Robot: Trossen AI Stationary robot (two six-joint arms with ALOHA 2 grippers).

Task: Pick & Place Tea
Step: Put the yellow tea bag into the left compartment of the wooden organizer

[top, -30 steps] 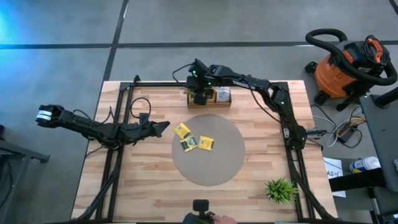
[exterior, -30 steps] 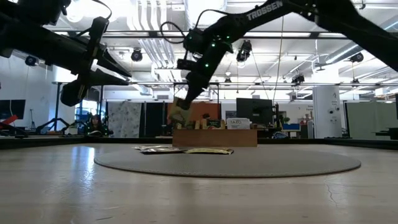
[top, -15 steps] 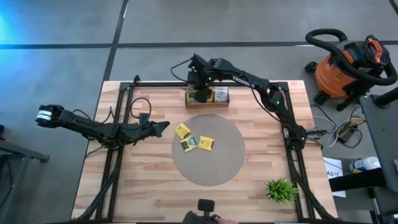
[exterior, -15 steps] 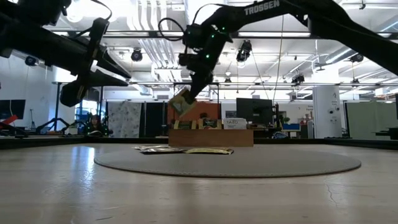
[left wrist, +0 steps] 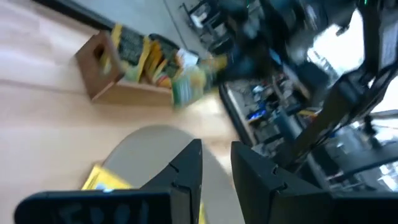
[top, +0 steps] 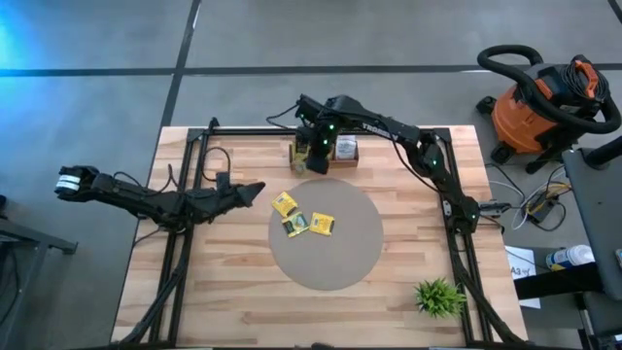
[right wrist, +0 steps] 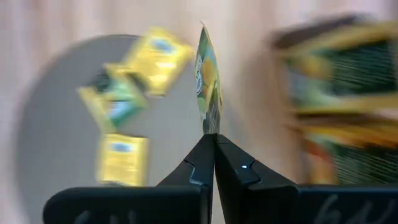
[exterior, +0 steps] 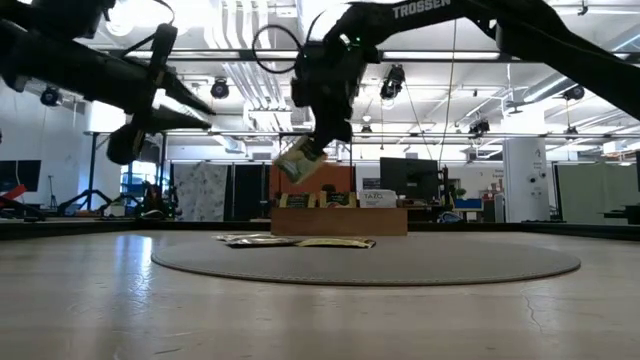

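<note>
My right gripper [right wrist: 213,135] is shut on one tea packet [right wrist: 208,81], yellow and green. In the low view that tea packet [exterior: 300,160] hangs in the air above the brown wooden tray [exterior: 340,220]. The tray [top: 342,151] stands at the table's far side with more packets upright in it. Three yellow tea packets [top: 284,204] [top: 296,226] [top: 322,224] lie flat on the round grey mat [top: 340,258]. My left gripper [top: 258,192] hovers left of the mat, open, with nothing between its fingers [left wrist: 186,168]. My right gripper pinches the tea packet by one edge [right wrist: 212,127] between its two fingers. The fingers slant down from above, from the table's far side. The packet is lifted clear of the tray and the table and hangs tilted below the fingertips [exterior: 318,140], pointing away from them.
A small green plant [top: 437,295] stands at the table's near right corner. Black frame rails [top: 190,194] run along the left and right sides of the table. An orange shop vacuum [top: 535,107] stands on the floor beyond the right edge.
My right gripper has risen from the wooden tray with the tea packet and tipped further downward. It has shifted a little toward the mat. The packet, low over the tray before, now hangs higher and clear of it.
</note>
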